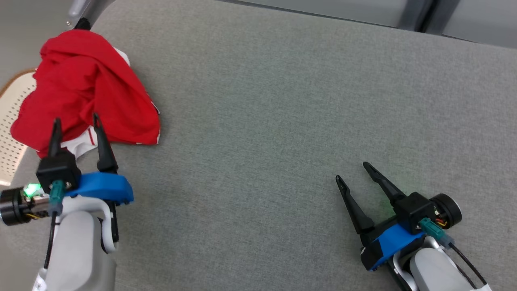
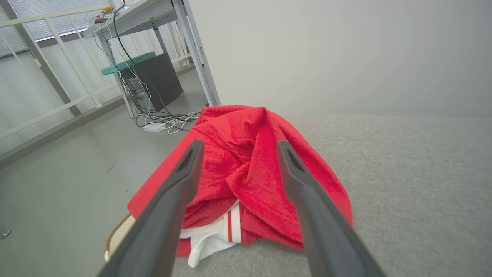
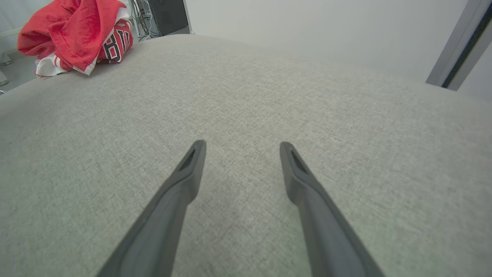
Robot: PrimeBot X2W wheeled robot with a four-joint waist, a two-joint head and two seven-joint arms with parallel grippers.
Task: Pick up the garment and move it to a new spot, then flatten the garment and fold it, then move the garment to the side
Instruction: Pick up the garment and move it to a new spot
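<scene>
Two grippers stand with their long dark fingers spread wide, and neither holds anything. The red garment (image 1: 85, 89) lies bunched in a crumpled heap at the far left corner of the grey fabric-covered surface (image 1: 282, 101), its left part spilling past that surface's left edge. A white hem with a red stripe (image 2: 221, 231) pokes out from under the heap on the near side, and the right wrist view shows dark block lettering (image 3: 113, 44) on a fold facing the middle of the surface. The left gripper (image 1: 76, 119) is at the near side of the heap, its tips over the red cloth; I cannot tell whether they touch it. The right gripper (image 1: 351, 169) is low over bare grey fabric at the surface's near right, well apart from the garment. Just off the surface's left edge sits a pale perforated basket-like thing with a brown rim (image 1: 12, 133); the garment overhangs its rim, and what lies inside is hidden. Beyond the far left corner stand a desk (image 2: 146, 15), a dark computer tower (image 2: 159, 79) and tangled cables (image 2: 165, 123) on the floor.
</scene>
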